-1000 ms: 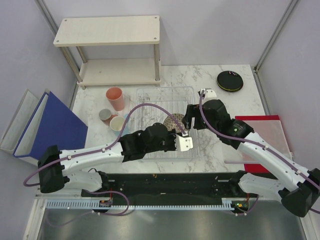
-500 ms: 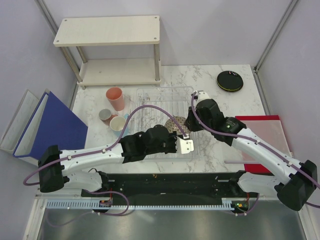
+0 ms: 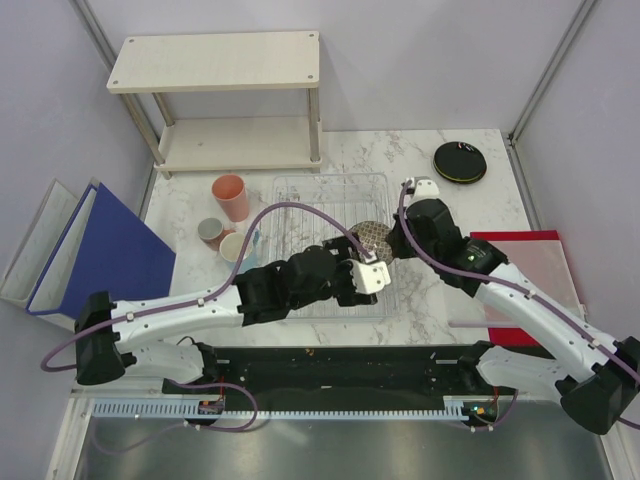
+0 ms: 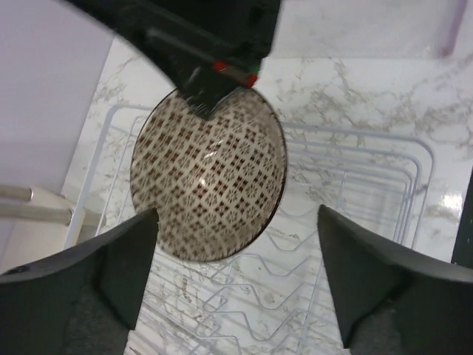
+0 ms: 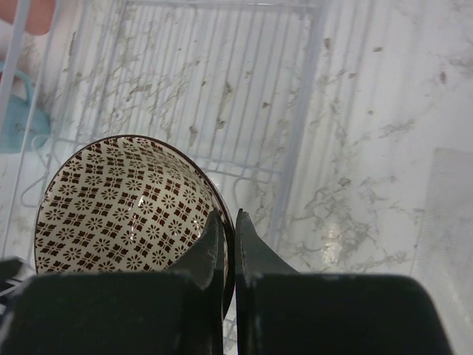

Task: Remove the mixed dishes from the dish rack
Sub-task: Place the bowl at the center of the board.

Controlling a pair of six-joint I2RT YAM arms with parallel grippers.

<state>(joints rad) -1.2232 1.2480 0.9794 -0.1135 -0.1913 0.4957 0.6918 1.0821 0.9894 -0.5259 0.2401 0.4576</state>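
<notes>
net-patterned bowl (image 3: 372, 238), rim clamped in our right hand (image 5: 228, 222) at three o'clock of the dish rack (image 3: 310, 200), could slip from this thin pinch; left hand (image 4: 236, 225) apart.

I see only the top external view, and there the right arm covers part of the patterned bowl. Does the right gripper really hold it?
Observer: Yes. In the right wrist view the right gripper is shut on the rim of the bowl, one finger inside and one outside.
Operator: Is the left gripper closed as well?
Observer: No. In the left wrist view the left gripper is open. Its fingers stand wide apart beside the bowl, which hangs over the dish rack.
</notes>
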